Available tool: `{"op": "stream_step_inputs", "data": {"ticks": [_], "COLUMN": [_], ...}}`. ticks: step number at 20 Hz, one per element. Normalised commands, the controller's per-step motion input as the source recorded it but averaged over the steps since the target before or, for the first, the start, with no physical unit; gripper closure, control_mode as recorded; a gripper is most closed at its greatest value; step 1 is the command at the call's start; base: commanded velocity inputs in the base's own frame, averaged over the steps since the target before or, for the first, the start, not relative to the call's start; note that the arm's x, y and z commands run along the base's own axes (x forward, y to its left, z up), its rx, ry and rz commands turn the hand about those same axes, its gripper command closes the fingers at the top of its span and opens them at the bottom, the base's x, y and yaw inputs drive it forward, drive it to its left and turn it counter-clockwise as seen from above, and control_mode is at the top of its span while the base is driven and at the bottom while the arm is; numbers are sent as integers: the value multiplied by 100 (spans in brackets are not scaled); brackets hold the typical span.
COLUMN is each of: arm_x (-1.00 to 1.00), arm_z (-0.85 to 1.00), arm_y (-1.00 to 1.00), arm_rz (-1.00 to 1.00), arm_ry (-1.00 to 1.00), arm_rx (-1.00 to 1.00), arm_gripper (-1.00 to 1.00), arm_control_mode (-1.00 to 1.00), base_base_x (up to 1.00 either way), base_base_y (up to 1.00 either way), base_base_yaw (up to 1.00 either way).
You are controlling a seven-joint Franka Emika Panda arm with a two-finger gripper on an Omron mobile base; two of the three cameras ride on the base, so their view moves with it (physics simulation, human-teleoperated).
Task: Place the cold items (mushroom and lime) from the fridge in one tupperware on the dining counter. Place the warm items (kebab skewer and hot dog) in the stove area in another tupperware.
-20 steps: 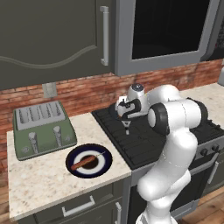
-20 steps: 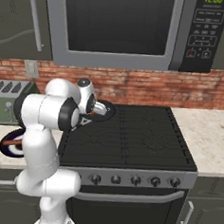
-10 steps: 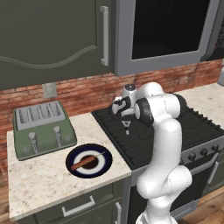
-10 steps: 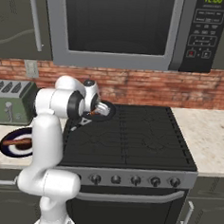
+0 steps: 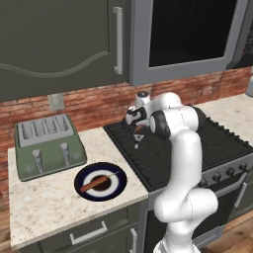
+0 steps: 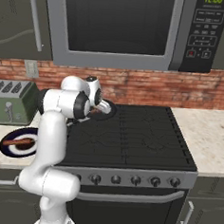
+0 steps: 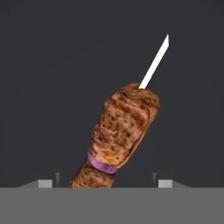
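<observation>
The kebab skewer (image 7: 120,131), browned meat with a purple ring and a white stick, lies on a dark pan (image 6: 107,109) at the stove's back left. My gripper (image 7: 104,183) hangs straight down over it, open, with one fingertip (image 7: 43,183) on each side of the meat's lower end and a gap left on both sides. In the left base view the gripper (image 5: 138,137) points down at the back left burner with the kebab (image 5: 140,129) at its tips. The hot dog (image 5: 100,180) lies on a dark blue plate (image 5: 84,190) on the counter left of the stove.
A green toaster (image 5: 45,146) stands at the back of the counter, left of the plate. The black stove (image 6: 140,140) spreads to the right, with knobs along its front. A microwave (image 6: 121,24) and cabinets hang above. A brick wall closes the back.
The arm's elbow has swung left toward the hand, and the hand has shifted slightly left over the back left burner. The plate and hot dog have not moved.
</observation>
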Motion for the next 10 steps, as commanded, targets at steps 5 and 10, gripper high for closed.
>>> {"op": "stream_step_inputs", "data": {"ticks": [5,10], "arm_x": [-30,-50], "arm_z": [-45,-22], "arm_y": [-2,-7], "arm_rz": [-22,-20], "arm_ry": [-16,-26], "arm_rx": [6,12], "arm_gripper": [100,100], "arm_control_mode": [-100,-100], "base_base_x": [0,0], "base_base_y": [0,0], "base_base_yaw": [0,0]}}
